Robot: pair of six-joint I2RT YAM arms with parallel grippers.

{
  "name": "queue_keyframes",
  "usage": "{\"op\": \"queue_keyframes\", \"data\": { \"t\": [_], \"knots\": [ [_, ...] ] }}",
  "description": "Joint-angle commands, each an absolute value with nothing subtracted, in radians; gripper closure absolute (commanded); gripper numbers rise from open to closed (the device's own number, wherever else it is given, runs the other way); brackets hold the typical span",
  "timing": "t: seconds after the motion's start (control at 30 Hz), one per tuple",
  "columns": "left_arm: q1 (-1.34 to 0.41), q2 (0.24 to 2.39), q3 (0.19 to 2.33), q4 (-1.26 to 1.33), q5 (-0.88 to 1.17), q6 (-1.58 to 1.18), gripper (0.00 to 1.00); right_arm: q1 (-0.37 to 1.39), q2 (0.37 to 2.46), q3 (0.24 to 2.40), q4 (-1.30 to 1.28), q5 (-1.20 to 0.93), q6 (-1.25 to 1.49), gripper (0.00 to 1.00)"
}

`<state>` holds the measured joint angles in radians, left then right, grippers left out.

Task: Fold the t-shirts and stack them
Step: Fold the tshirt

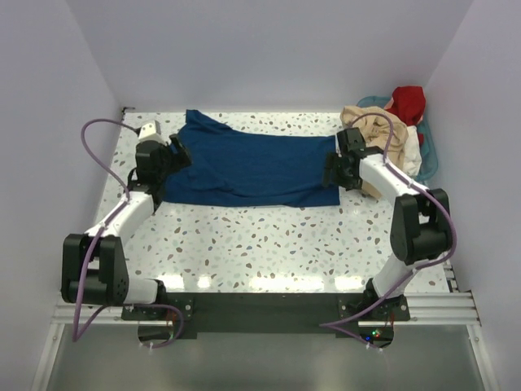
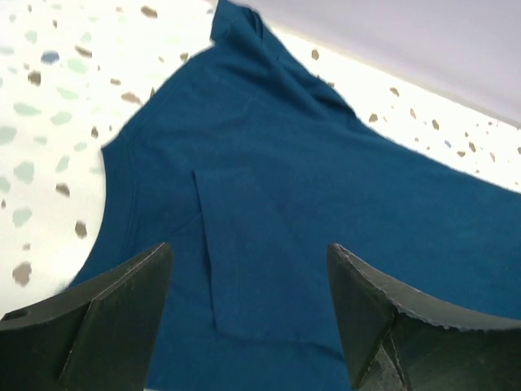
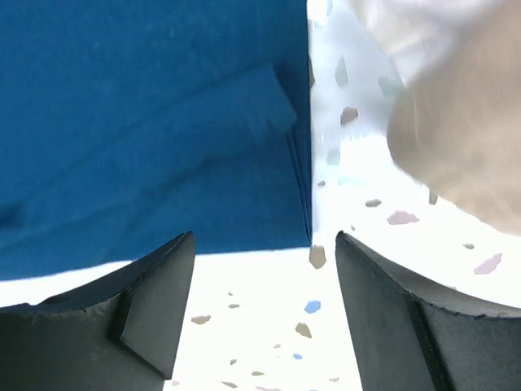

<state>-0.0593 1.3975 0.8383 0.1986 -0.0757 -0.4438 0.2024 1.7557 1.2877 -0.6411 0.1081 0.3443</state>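
Observation:
A dark navy t-shirt (image 1: 252, 167) lies spread flat across the far half of the table, folded lengthwise. My left gripper (image 1: 175, 155) is open over its left end; in the left wrist view the navy cloth (image 2: 309, 179) fills the space between and beyond my fingers (image 2: 106, 309). My right gripper (image 1: 332, 175) is open at the shirt's right end; in the right wrist view the shirt's corner (image 3: 163, 130) lies just past my fingertips (image 3: 383, 301), with bare table between them. A beige shirt (image 1: 370, 126), a red shirt (image 1: 407, 102) and a white shirt (image 1: 413, 155) are heaped at the far right.
The teal basket (image 1: 430, 151) holds the heap of shirts in the far right corner, against the wall. White walls close the table (image 1: 269, 244) on the left, back and right. In the right wrist view the beige cloth (image 3: 456, 138) lies close to the right of my gripper.

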Motion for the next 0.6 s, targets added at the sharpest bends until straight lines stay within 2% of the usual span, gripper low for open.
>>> {"op": "queue_keyframes", "data": {
  "t": [0.0,0.23,0.57],
  "knots": [
    [-0.051,1.333,0.749,0.221,-0.049,-0.437,0.19,0.199,1.651,1.173,-0.574,0.074,0.327,0.27],
    [-0.023,1.29,0.595,0.227,-0.049,-0.471,0.21,0.198,1.608,1.062,-0.543,0.055,0.328,0.33],
    [0.103,1.293,0.528,0.27,0.066,-0.482,0.21,0.178,1.641,1.022,-0.483,0.057,0.342,0.45]
  ]
}}
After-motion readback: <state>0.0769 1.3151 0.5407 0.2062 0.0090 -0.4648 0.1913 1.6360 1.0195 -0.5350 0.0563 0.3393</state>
